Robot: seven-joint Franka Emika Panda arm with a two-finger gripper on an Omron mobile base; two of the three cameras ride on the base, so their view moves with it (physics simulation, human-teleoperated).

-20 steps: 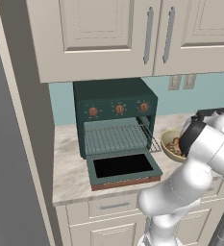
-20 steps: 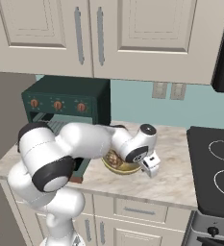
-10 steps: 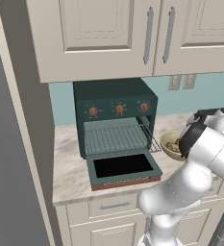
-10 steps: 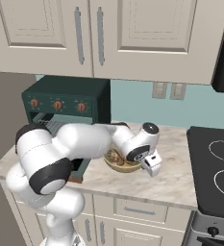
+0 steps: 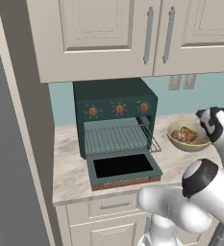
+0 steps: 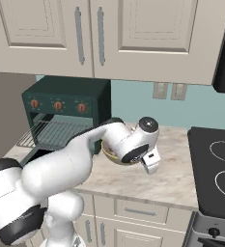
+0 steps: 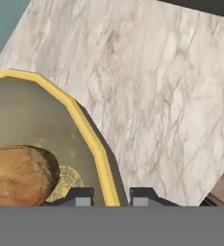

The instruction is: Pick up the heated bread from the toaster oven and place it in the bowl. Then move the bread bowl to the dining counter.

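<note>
Our gripper (image 7: 111, 194) has just narrowed onto the rim of the bowl (image 7: 87, 129), bread (image 7: 17, 175) already inside. We judge only the carry to the dining counter remains.

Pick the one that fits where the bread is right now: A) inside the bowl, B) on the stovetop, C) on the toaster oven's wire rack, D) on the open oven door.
A: the bread lies inside the bowl, and the toaster oven has a bare wire rack.
</note>
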